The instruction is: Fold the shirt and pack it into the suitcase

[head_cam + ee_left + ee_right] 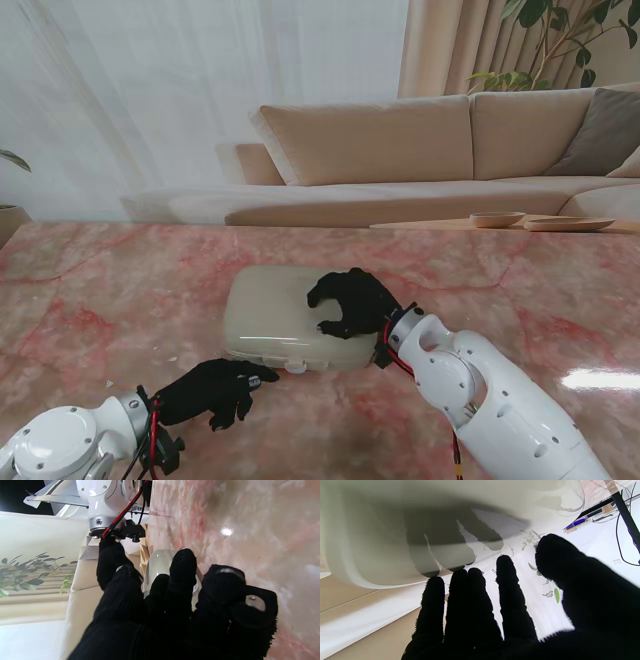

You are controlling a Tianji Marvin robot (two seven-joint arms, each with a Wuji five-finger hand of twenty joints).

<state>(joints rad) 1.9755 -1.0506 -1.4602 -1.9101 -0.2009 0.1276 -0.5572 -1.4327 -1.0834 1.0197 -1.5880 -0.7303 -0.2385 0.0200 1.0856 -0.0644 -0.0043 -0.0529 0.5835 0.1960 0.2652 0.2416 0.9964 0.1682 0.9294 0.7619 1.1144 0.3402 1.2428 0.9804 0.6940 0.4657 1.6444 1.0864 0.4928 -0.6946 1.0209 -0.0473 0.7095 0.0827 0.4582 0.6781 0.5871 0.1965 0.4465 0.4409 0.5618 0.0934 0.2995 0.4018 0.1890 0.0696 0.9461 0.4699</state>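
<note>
Two robot hands: working at one closed suitcase.
Suitcase (275, 320): lying mid-tabletop (100, 290), lid down.
Right robot hand (350, 300): resting spread on lid, gripping nothing.
Left robot hand (215, 390): hovering curled near front edge, holding nothing.

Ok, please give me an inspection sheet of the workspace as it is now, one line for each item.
Surface: pink marble table, glossy.
Job's things: pale cream hard suitcase, closed, lying flat; shirt not seen.
Clutter: nothing seen.
Hands: black-gloved right hand spread on the suitcase lid; black-gloved left hand low at its near edge, grip unclear.
Cables: red and black wires at both wrists.
Surroundings: beige sofa, white curtain, green plant.
</note>
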